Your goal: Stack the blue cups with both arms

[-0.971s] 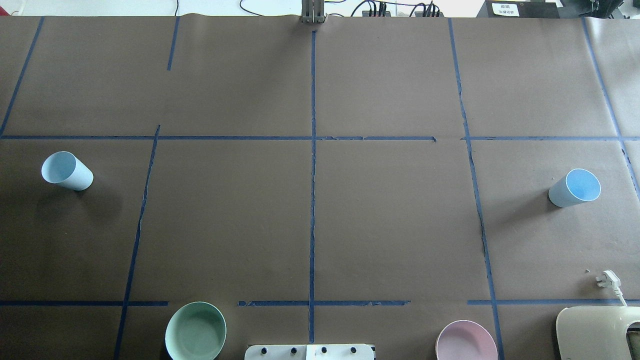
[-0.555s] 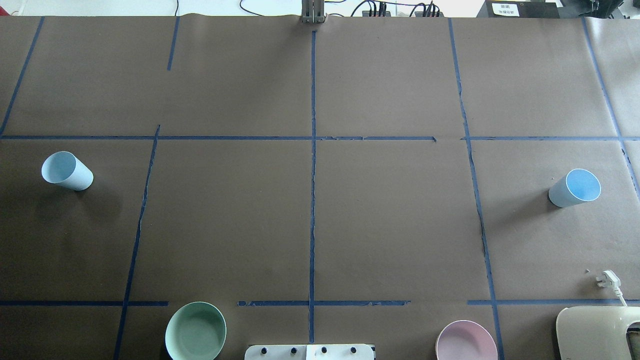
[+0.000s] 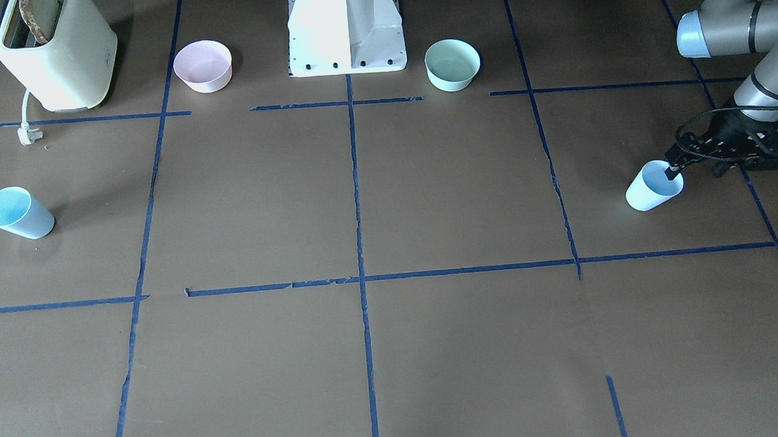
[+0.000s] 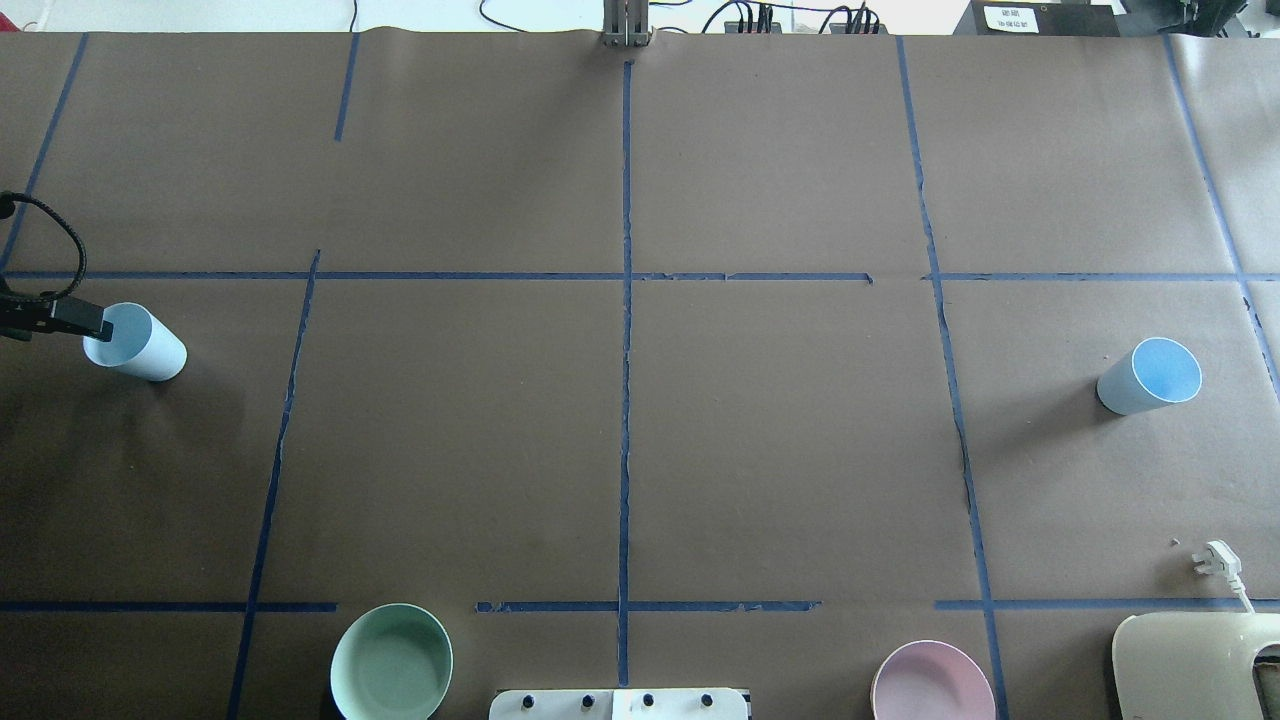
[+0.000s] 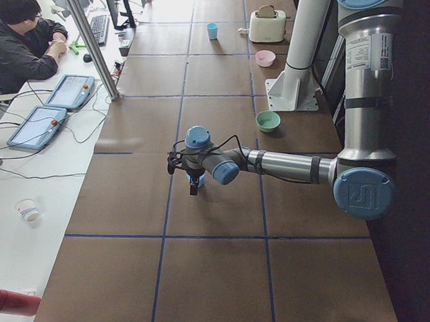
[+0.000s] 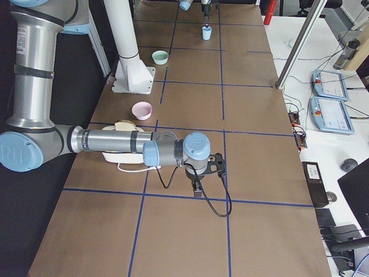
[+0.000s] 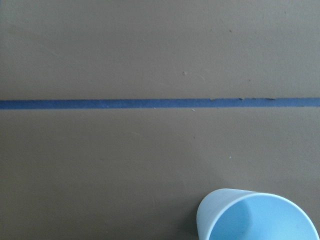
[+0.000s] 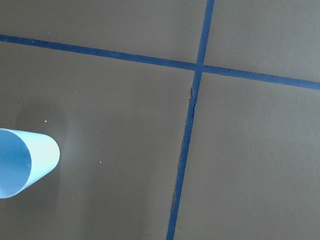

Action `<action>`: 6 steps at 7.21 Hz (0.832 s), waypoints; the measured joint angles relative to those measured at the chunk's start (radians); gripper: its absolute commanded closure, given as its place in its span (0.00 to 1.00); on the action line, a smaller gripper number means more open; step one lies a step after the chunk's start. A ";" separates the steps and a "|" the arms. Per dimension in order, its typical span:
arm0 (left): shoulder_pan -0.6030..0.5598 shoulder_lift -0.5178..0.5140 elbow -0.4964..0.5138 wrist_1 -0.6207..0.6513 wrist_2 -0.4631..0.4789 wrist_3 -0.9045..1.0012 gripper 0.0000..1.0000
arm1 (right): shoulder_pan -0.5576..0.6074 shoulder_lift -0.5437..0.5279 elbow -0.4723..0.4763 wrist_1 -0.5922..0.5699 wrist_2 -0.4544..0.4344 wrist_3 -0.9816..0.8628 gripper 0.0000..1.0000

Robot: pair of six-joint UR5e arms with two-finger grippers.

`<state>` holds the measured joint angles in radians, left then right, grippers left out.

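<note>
Two pale blue cups stand upright on the brown table. The left cup [image 4: 140,345] [image 3: 650,191] is at the robot's far left and also shows in the left wrist view [image 7: 255,216]. My left gripper [image 4: 55,322] [image 3: 693,170] reaches in from the side. It looks open, with one fingertip [image 3: 671,172] dipped just inside the cup's rim and the other outside the wall. The right cup [image 4: 1150,375] [image 3: 17,212] stands alone at the far right and shows at the left edge of the right wrist view [image 8: 22,162]. My right gripper [image 6: 197,186] shows only in the exterior right view, pointing down over bare table, and it is open.
A mint-green bowl [image 4: 392,662] and a pink bowl [image 4: 932,682] stand near the white pedestal [image 3: 346,27]. A cream toaster [image 3: 54,53] with its loose plug [image 3: 27,134] is by the robot's right. An operator [image 5: 20,40] sits beyond the table's far side.
My left gripper has come into the overhead view from the left edge and reached the left cup's rim. Both cups stand where they were.
</note>
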<state>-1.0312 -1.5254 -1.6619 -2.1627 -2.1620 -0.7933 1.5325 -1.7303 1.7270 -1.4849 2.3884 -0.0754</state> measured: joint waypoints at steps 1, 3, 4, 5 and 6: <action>0.019 -0.004 0.009 -0.002 0.002 -0.018 0.26 | 0.000 0.000 -0.001 0.000 0.000 -0.001 0.00; 0.036 -0.010 0.023 -0.003 0.002 -0.033 0.96 | 0.000 0.000 -0.002 0.000 0.000 -0.001 0.00; 0.038 -0.015 0.028 -0.002 0.002 -0.039 1.00 | 0.000 0.000 -0.002 0.000 0.000 -0.001 0.00; 0.038 -0.017 0.031 -0.002 0.002 -0.041 1.00 | 0.000 -0.001 -0.002 0.000 0.000 -0.001 0.00; 0.039 -0.019 0.032 -0.001 -0.001 -0.043 1.00 | 0.000 0.000 -0.002 0.000 0.000 -0.001 0.00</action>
<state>-0.9926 -1.5445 -1.6302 -2.1641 -2.1627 -0.8359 1.5325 -1.7308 1.7250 -1.4849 2.3884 -0.0767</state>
